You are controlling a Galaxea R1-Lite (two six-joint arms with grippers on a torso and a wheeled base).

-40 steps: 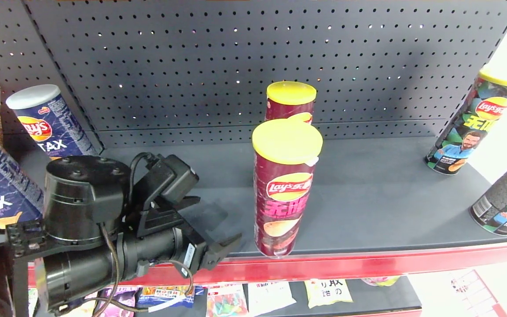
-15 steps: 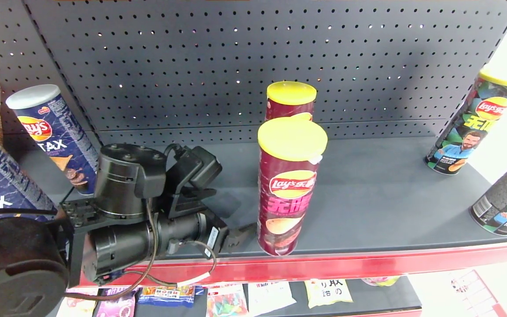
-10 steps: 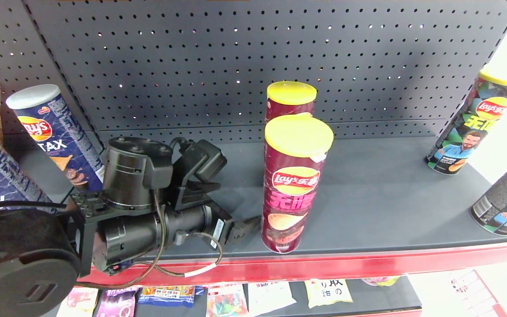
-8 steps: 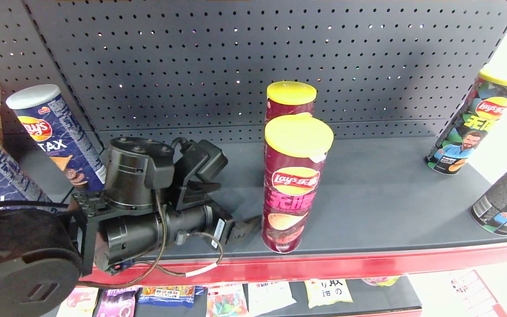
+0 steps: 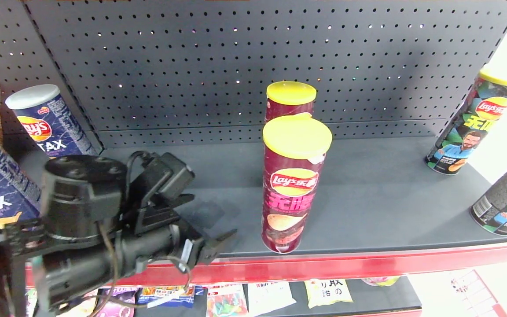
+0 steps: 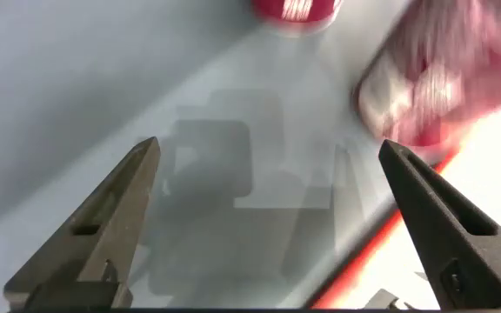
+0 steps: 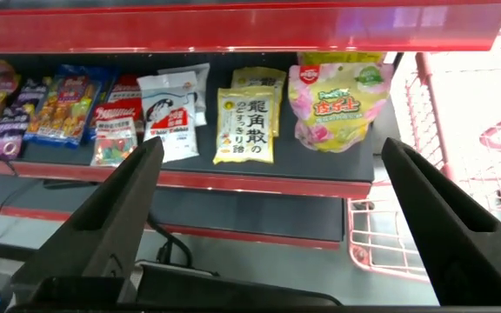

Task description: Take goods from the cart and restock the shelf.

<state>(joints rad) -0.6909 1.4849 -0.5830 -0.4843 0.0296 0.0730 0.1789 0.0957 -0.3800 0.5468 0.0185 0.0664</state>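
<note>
Fingers of the right gripper (image 7: 268,226) stand spread wide, facing snack bags (image 7: 246,122) on the tier below the front maroon can (image 5: 292,189). Left gripper (image 5: 222,244), likewise wide open and holding nothing, sits at the shelf (image 5: 368,198) lip just left of that can, not touching it. The can stands upright near the lip; a second maroon can (image 5: 290,99) stands directly behind it.

Head overlooks shelf (image 5: 368,198), left wrist close above, right wrist lower
</note>
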